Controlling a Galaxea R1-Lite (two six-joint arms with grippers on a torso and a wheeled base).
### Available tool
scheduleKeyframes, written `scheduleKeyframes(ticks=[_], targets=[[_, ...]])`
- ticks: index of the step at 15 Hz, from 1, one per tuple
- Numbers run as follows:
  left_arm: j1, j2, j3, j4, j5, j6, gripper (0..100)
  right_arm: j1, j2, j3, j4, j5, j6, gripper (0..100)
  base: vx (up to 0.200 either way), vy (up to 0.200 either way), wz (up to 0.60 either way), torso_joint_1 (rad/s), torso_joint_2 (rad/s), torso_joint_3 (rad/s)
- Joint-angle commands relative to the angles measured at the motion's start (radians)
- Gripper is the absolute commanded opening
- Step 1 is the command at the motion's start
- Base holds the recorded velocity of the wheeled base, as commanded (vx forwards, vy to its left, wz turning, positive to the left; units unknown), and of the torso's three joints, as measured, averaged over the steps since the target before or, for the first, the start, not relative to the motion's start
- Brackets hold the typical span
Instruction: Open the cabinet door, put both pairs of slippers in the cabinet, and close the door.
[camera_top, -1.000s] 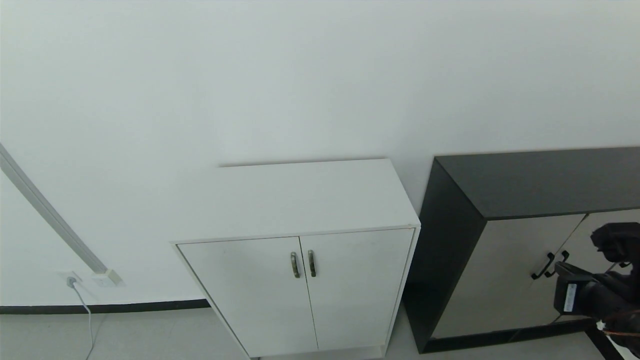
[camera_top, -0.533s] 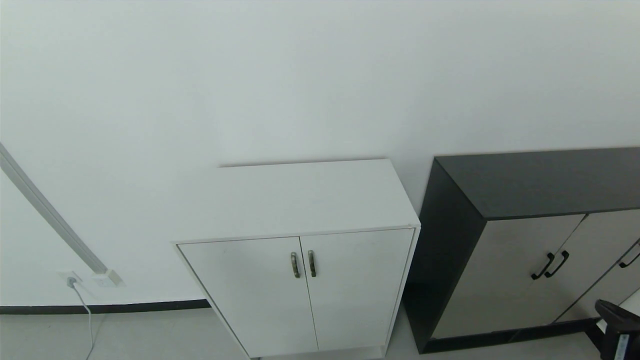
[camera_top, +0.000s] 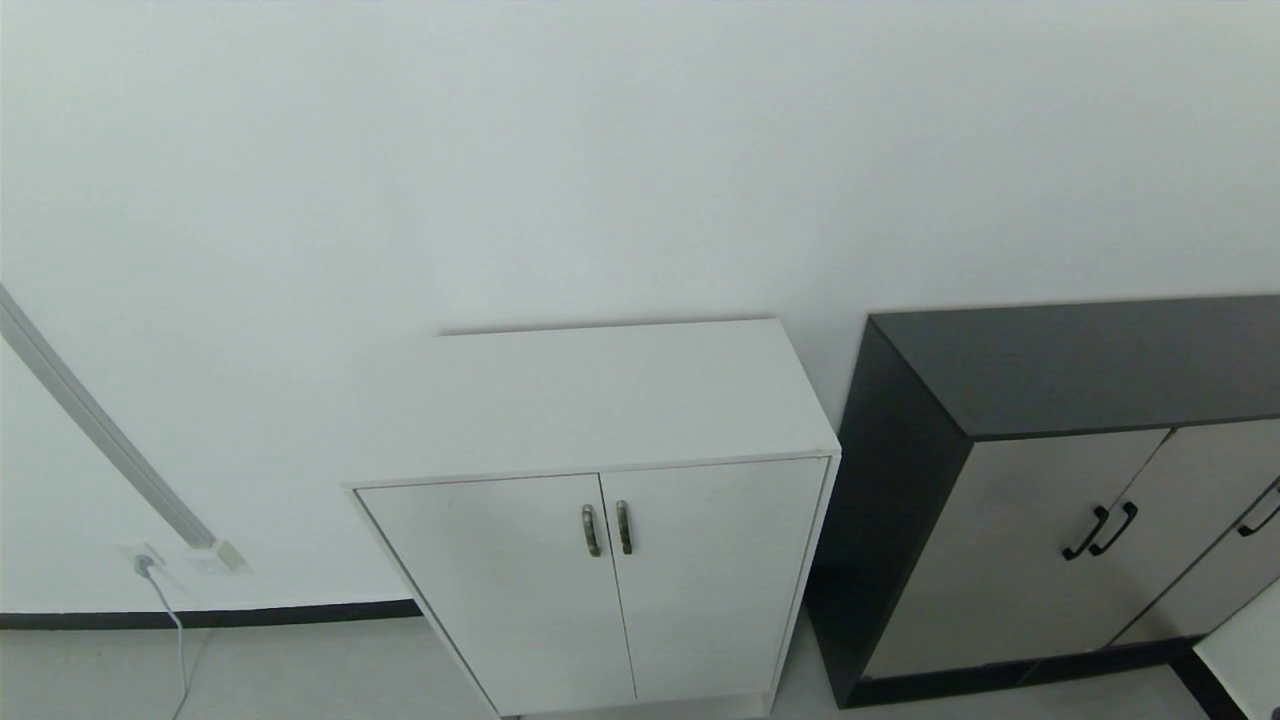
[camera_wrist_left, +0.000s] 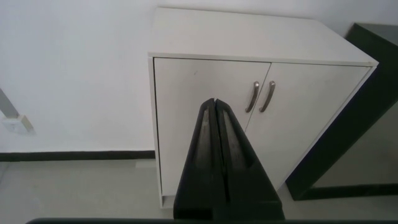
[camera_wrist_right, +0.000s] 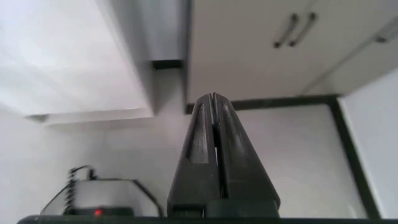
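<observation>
Currently the white two-door wooden cabinet (camera_top: 610, 400) stands against the wall with both doors shut, its paired metal handles (camera_top: 605, 528) at the middle seam. Left pincer (camera_wrist_left: 215, 103) is pressed together, apart from the cabinet front. Right pincer (camera_wrist_right: 214, 97) is also together, over the floor (camera_wrist_right: 298, 155) near the black cabinet with grey doors (camera_top: 1050, 365), just right of the white one.
</observation>
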Motion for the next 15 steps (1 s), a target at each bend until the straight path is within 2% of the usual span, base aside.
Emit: scheduleKeyframes(ticks=[1,7,9,11,13,15], targets=[[0.000,0.001,0.000,0.000,0.000,0.000,0,-0.004,-0.236,-0.008,0.136,0.086,0.000,0,0.000,0.000,0.00,0.000,0.00,0.000],[0.000,0.001,0.000,0.000,-0.001,0.000,0,-0.004,-0.259,0.038,0.150,0.246,-0.030,0,0.000,0.000,0.00,0.000,0.00,0.000],[0.000,0.001,0.000,0.000,0.000,0.000,0,-0.029,-0.299,0.036,0.210,0.305,-0.066,0,0.000,0.000,0.00,0.000,0.00,0.000],[0.000,0.001,0.000,0.000,0.000,0.000,0,-0.047,-0.306,0.036,0.207,0.315,-0.093,0,0.000,0.000,0.00,0.000,0.00,0.000],[0.000,0.001,0.000,0.000,0.000,0.000,0,-0.098,-0.314,0.036,0.207,0.315,-0.093,0,0.000,0.000,0.00,0.000,0.00,0.000],[0.000,0.001,0.000,0.000,-0.001,0.000,0,-0.204,-0.348,0.036,0.207,0.315,-0.093,0,0.000,0.000,0.00,0.000,0.00,0.000]])
